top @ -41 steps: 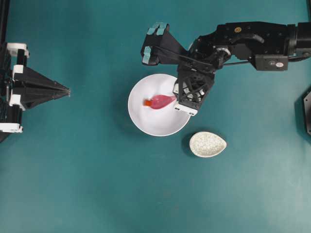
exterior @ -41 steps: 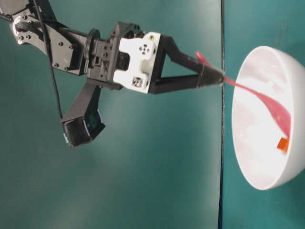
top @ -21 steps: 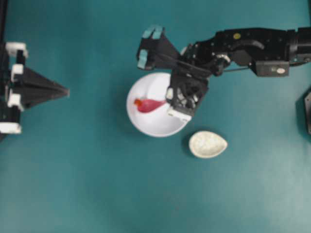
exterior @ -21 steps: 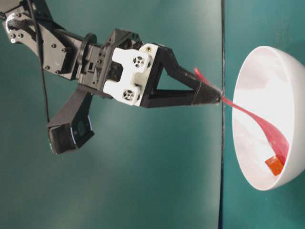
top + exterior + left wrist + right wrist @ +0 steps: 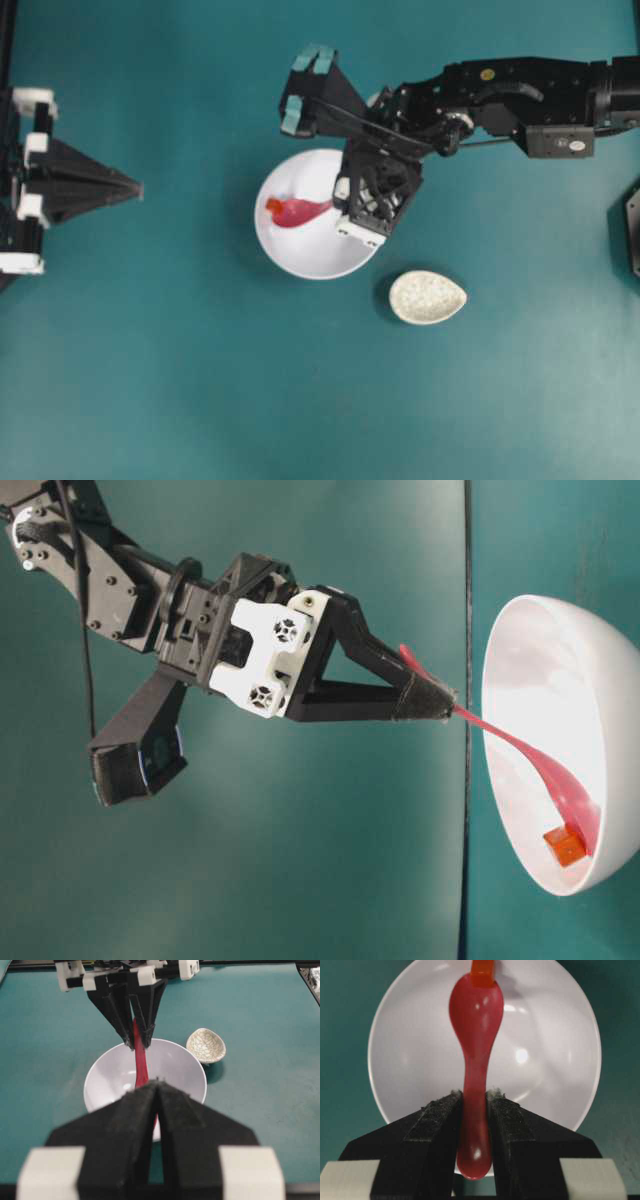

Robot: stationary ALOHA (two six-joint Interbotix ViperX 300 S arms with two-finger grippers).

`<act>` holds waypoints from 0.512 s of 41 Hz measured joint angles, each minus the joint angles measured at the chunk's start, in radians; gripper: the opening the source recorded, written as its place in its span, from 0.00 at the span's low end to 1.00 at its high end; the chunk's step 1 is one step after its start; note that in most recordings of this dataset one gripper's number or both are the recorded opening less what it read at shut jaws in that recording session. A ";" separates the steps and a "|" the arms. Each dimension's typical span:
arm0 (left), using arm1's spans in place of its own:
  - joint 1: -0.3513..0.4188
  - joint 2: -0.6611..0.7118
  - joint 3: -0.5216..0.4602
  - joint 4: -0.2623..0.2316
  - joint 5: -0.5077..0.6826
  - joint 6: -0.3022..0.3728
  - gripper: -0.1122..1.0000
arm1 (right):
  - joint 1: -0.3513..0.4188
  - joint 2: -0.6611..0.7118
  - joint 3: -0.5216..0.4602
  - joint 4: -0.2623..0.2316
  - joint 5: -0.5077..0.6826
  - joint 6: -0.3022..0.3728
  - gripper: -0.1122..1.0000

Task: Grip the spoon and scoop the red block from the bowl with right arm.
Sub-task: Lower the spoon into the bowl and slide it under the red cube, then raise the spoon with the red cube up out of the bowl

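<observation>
Pink spoon [image 5: 474, 1060]: we see the right gripper [image 5: 474, 1125] clamped on its handle, pads on both sides, scoop reaching into the bowl.
Red block [image 5: 482, 973]: touching the scoop's tip, low against the bowl's inner wall.
White bowl [image 5: 300, 260]: on the teal tabletop [image 5: 200, 380], beneath the right gripper.
Spoon rest [image 5: 428, 297]: speckled cream, near the bowl, apart from it.
Left gripper [image 5: 135, 186]: we see its jaws together, holding nothing, well apart from the bowl.

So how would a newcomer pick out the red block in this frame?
Start at the white bowl, the largest dish on the teal table. Inside it, the pink spoon reaches in from the right gripper. The red block is the tiny orange-red cube at the scoop's tip.
</observation>
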 measured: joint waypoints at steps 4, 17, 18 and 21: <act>0.000 0.000 0.000 -0.002 0.000 0.000 0.10 | 0.000 -0.008 0.012 -0.002 -0.015 0.009 0.32; 0.000 0.002 -0.002 0.000 0.000 0.000 0.10 | 0.014 -0.067 0.110 -0.002 -0.135 0.044 0.32; 0.000 0.000 -0.002 0.000 0.000 0.000 0.10 | 0.017 -0.075 0.121 -0.002 -0.149 0.044 0.32; 0.000 0.000 0.000 0.000 0.003 0.000 0.10 | 0.029 -0.097 0.153 0.000 -0.192 0.044 0.32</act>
